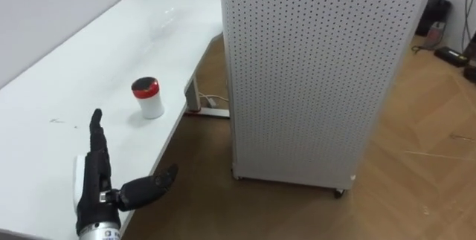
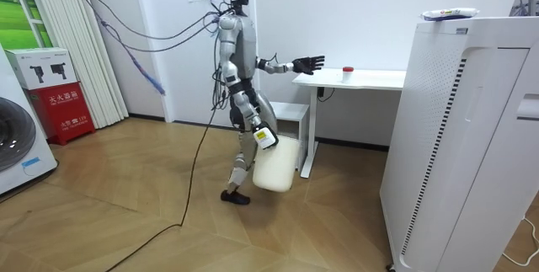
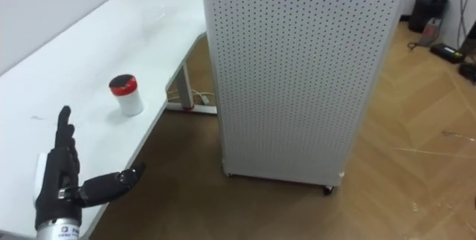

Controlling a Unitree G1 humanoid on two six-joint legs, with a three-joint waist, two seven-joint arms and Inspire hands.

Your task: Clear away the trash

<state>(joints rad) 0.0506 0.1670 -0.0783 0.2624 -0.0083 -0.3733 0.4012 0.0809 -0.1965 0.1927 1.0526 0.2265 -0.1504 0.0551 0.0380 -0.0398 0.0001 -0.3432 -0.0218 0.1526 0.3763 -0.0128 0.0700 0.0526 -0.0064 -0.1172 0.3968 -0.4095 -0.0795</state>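
The left robot hand (image 1: pixel 95 188) was over the near end of the white worktop (image 1: pixel 67 84). Its fingers (image 1: pixel 97 132) were straight and held together, pointing ahead. The thumb was spread out to the right past the worktop's edge, and the hand held nothing. The palm did not touch the surface.

The task's thing, a small white container (image 1: pixel 149 97) with a red lid, stood upright on the worktop. It was ahead of the fingertips and slightly to their right, clearly apart from them and close to the worktop's right edge.

Beyond and to the right, a tall white perforated cabinet (image 1: pixel 312 69) stood on the wooden floor beside the worktop.

In the room view the robot stood at the worktop's end with its left arm stretched over it. The right robot hand (image 2: pixel 262 136) hung low by its leg at the top of a white bin (image 2: pixel 274 164). That hand was closed on the bin.
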